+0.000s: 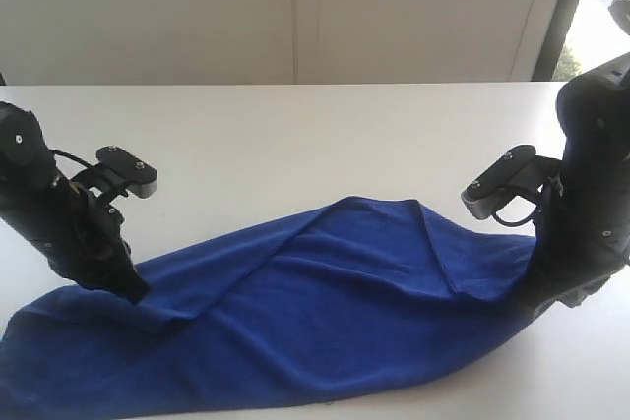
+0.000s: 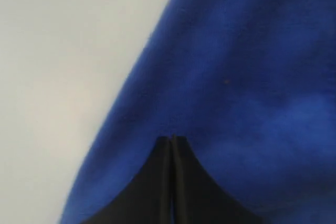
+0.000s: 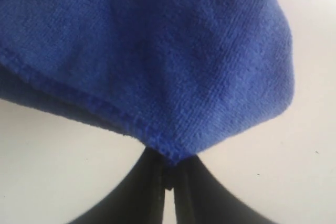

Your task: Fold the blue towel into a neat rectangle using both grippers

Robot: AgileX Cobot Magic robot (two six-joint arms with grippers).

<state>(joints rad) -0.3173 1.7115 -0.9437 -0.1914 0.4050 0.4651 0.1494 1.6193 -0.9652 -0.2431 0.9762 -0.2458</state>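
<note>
The blue towel lies rumpled across the near part of the white table, with a ridge running from its left side up to a raised middle edge. My left gripper is down at the towel's left part. Its jaws are pressed together with their tips showing above the blue cloth. My right gripper is down at the towel's right end. In the right wrist view the jaws pinch a hemmed corner of the towel.
Bare white table stretches behind the towel to a pale panelled wall. A dark window frame stands at the back right. The towel's near edge runs along the bottom of the exterior view.
</note>
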